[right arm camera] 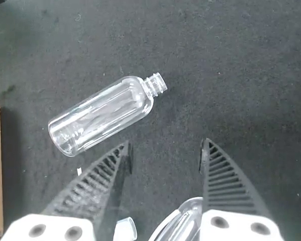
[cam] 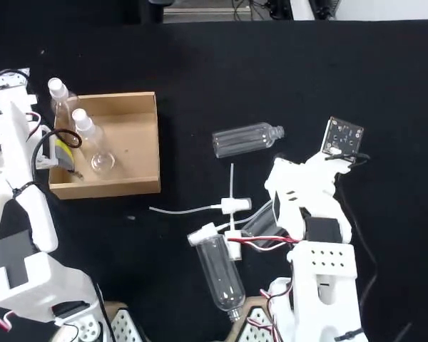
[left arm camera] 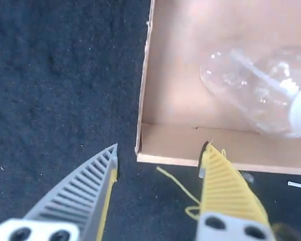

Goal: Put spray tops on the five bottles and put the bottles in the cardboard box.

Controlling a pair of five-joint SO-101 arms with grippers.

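Note:
The cardboard box (cam: pixel 139 142) sits at the left and holds two clear bottles with white spray tops (cam: pixel 96 146) (cam: pixel 60 103). My left gripper (cam: pixel 60 153) hangs open at the box's left front corner; in its wrist view the box wall (left arm camera: pixel 145 100) lies between the fingers of the gripper (left arm camera: pixel 160 150), with a bottle (left arm camera: pixel 256 95) inside. An uncapped bottle (cam: pixel 246 139) (right arm camera: pixel 103 115) lies mid-table. My right gripper (right arm camera: pixel 165 145) (cam: pixel 285 171) is open just short of it, holding nothing. Another uncapped bottle lies near the front. Another bottle (cam: pixel 260 224) is partly hidden under the right arm.
Three loose spray tops with thin tubes (cam: pixel 232 206) (cam: pixel 233 242) lie near the uncapped front bottle and the right arm. The black cloth (cam: pixel 200 71) stretches bare to the back and to the far right.

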